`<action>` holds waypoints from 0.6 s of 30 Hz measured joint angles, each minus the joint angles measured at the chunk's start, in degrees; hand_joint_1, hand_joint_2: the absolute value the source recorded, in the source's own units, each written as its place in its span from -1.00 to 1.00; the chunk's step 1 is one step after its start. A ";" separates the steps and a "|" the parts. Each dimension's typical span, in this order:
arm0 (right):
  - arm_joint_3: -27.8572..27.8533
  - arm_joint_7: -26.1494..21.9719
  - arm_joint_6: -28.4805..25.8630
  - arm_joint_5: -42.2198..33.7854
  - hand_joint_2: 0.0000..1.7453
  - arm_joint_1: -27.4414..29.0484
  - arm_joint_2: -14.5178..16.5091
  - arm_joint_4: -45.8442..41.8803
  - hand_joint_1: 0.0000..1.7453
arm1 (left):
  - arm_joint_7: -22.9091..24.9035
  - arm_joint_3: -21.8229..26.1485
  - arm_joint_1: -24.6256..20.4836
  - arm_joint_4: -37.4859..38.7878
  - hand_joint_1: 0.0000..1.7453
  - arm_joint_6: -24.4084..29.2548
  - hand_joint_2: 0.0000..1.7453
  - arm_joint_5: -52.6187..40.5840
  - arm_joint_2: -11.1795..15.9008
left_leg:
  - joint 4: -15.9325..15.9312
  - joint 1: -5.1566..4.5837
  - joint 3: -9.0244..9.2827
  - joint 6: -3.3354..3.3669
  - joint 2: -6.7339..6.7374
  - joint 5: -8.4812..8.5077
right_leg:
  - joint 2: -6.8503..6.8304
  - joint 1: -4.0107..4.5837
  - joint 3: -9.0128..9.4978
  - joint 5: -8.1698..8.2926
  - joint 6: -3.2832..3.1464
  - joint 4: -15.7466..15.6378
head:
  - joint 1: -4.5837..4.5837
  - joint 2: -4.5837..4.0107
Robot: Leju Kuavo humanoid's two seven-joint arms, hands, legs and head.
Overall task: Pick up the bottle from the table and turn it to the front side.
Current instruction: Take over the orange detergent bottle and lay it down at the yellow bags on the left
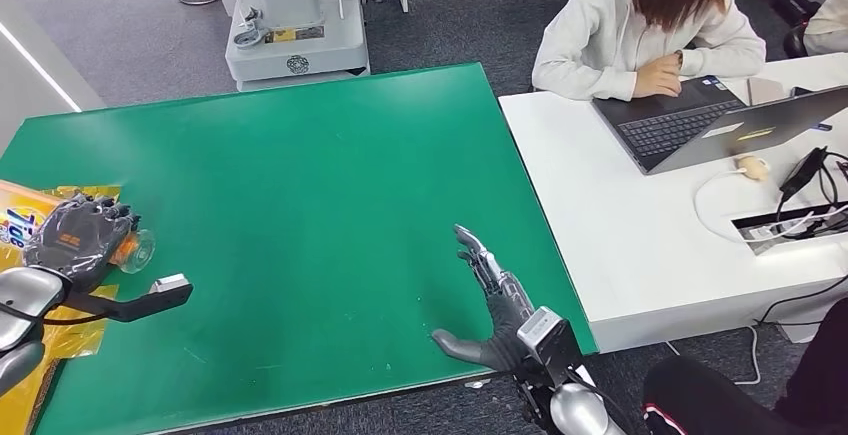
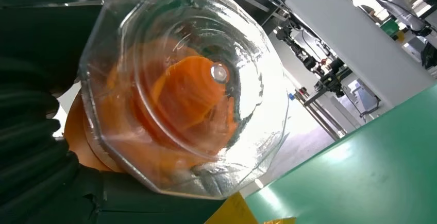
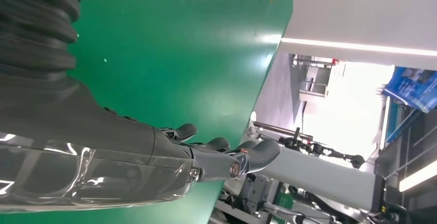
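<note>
Bottle [image 1: 135, 248]: orange and white with a clear cap, gripped in the left hand [image 1: 78, 238] at the left edge of the green tabletop [image 1: 330, 205], above yellow packaging [image 1: 28, 217]; cap faces the left wrist camera. Right hand [image 1: 487, 300]: empty, fingers extended and apart, at the tabletop's near right edge. White desk [image 1: 620, 225]: to the right, carrying a laptop [image 1: 700, 125]; person [image 1: 650, 25] seated at it

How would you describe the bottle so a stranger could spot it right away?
Start at the green table and go to its left edge, where the left hand grips the bottle. It is orange and white with a clear cap, unlike the flat yellow packets beneath.
</note>
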 joint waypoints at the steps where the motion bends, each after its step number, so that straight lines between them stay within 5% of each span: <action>1: -0.03 0.00 0.04 0.01 1.00 0.04 0.06 -0.03 -1.00 | 0.07 0.40 0.53 -0.30 1.00 -0.32 1.00 0.11 0.30 | 0.00 0.00 0.00 0.00 0.00 0.00 | 0.00 0.00 0.00 0.00 0.00 0.00 | -0.01 0.00; 9: -0.20 0.00 0.85 0.17 1.00 0.12 0.29 -0.12 -1.00 | -0.45 5.49 8.30 -3.55 1.00 -2.48 1.00 3.26 2.64 | 0.00 0.00 0.01 0.00 0.03 0.00 | 0.05 0.00 -0.03 -0.01 -0.01 -0.02 | -0.01 0.00; 18: -0.24 0.00 1.27 0.17 1.00 0.06 0.34 -0.16 -1.00 | -3.03 8.27 12.82 -3.95 1.00 -3.44 1.00 6.65 1.60 | 0.00 0.00 0.00 0.00 0.02 0.00 | 0.02 0.00 0.00 0.00 -0.01 -0.03 | -0.01 0.00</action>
